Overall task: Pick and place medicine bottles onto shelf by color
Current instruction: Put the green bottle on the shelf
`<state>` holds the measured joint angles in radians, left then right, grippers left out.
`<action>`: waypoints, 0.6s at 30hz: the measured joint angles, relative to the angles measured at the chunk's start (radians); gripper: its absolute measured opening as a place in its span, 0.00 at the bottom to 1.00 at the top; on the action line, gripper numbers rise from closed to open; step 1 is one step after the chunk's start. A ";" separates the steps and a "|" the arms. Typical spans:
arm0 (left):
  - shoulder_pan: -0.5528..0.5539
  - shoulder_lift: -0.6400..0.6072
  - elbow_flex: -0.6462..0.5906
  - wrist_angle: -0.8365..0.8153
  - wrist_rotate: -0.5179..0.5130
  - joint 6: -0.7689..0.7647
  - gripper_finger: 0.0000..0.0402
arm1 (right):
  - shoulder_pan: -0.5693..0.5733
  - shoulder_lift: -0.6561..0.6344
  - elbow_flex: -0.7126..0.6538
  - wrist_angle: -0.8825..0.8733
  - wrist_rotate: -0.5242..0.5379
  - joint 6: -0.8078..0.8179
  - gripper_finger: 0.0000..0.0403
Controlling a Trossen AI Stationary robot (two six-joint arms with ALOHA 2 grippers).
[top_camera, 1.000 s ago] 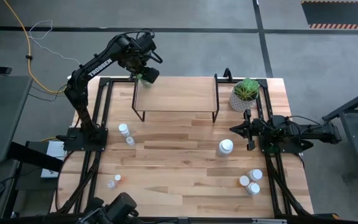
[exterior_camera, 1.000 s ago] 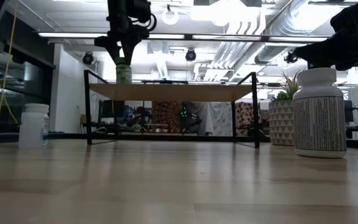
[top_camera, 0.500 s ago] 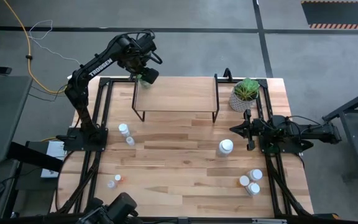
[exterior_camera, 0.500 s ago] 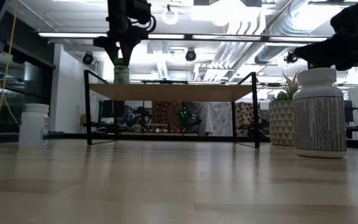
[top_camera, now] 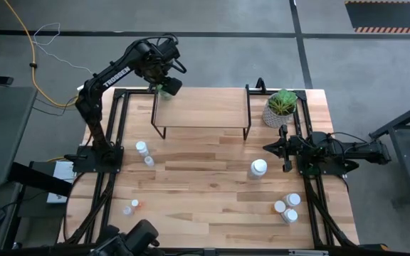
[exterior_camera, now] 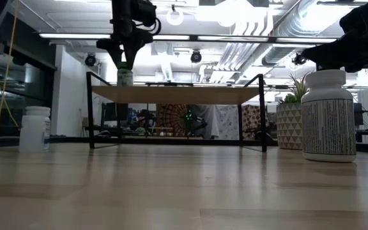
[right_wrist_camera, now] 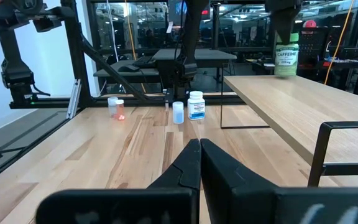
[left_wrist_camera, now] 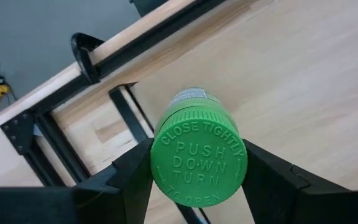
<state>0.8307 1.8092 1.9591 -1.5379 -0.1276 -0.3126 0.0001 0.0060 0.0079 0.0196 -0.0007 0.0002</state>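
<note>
Roughly, by size:
Worktop (top_camera: 205, 192): light wood planks; wide bare stretch down the middle, black frame rails along both sides.
Shelf (top_camera: 205, 107): pale board on thin black legs at the far middle of the worktop; open space underneath in the low view; its top is bare apart from the far-left corner.
Left arm: reaches from its base at the left rail up to the shelf's far-left corner.
Right arm: lies low at the right side of the worktop, near the plant.
Potted plant (top_camera: 281, 105): green, in a patterned pot, just right of the shelf's right legs.
Large white bottle (top_camera: 258, 168): broad, white cap, printed label; stands alone in front of the shelf's right half, near the right end effector.
Green-capped bottle (left_wrist_camera: 197, 162): cap reads "CLOSE TIGHTLY / PUSH DOWN / TURN"; upright, base at the shelf board's left end in the low view (exterior_camera: 126, 75), close to the edge.
Left end effector (left_wrist_camera: 197, 174): fingers closed around the green cap from both sides, holding that bottle from above.
Right end effector (right_wrist_camera: 199, 158): fingers pressed together, nothing between them; pointing across the worktop.
White-capped pair (top_camera: 144, 151): one bigger, one smaller, just beside each other near the left rail.
Near-left pair (top_camera: 132, 207): one white cap, one orange-red bottle with a white cap, close to the near edge.
Near-right cluster (top_camera: 288, 208): three white-capped bottles touching or nearly so, by the right rail.
</note>
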 joint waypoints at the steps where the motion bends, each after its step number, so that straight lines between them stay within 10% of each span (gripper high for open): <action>1: 0.000 0.006 0.000 0.000 0.001 -0.001 0.49 | 0.000 0.000 0.000 0.000 0.000 0.000 0.00; 18: -0.003 0.042 0.022 0.023 0.019 0.035 0.51 | 0.000 0.000 0.000 0.000 0.000 0.000 0.00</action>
<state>0.8275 1.8516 1.9814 -1.5154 -0.1085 -0.2771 -0.0001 0.0059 0.0080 0.0193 -0.0006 0.0002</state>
